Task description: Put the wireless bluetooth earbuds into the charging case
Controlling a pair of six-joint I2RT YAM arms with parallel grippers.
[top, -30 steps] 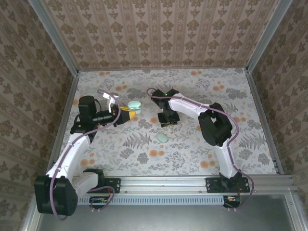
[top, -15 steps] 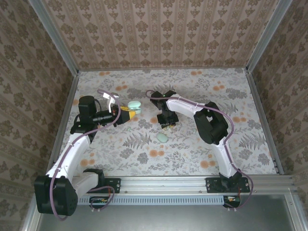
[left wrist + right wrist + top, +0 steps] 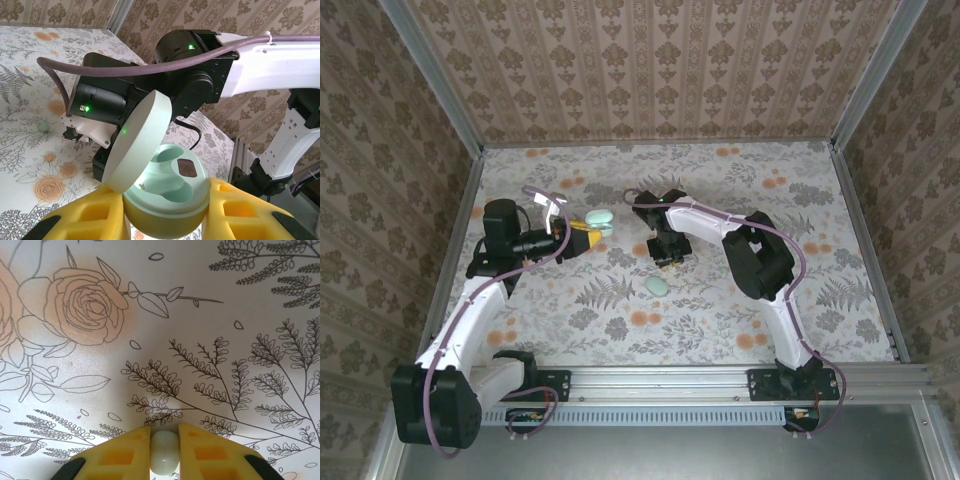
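Note:
The mint-green charging case [image 3: 170, 192] is clamped between my left gripper's [image 3: 167, 212] yellow pads, its lid [image 3: 137, 142] hinged up and both wells bare. From above, the case [image 3: 599, 219] hangs over the table's left-centre at the left gripper [image 3: 582, 233]. My right gripper [image 3: 666, 258] is down on the table mid-field. Its yellow fingers [image 3: 122, 452] are closing on both sides of a pale round earbud [image 3: 164, 455], so it is not yet shut on that earbud. A second earbud [image 3: 658, 286] lies loose on the table just in front of it, and it is also visible from the left wrist as a small green earbud [image 3: 45, 125].
The floral tablecloth [image 3: 720, 320] covers the table, enclosed by patterned walls with metal posts [image 3: 860, 90]. The right arm's black wrist and white link [image 3: 200, 65] loom close behind the open case. An aluminium rail [image 3: 720, 385] runs along the near edge.
The right gripper's fingers are closing onto the earbud on the table, and its wrist shifted slightly down. The left arm and the case have stayed still.

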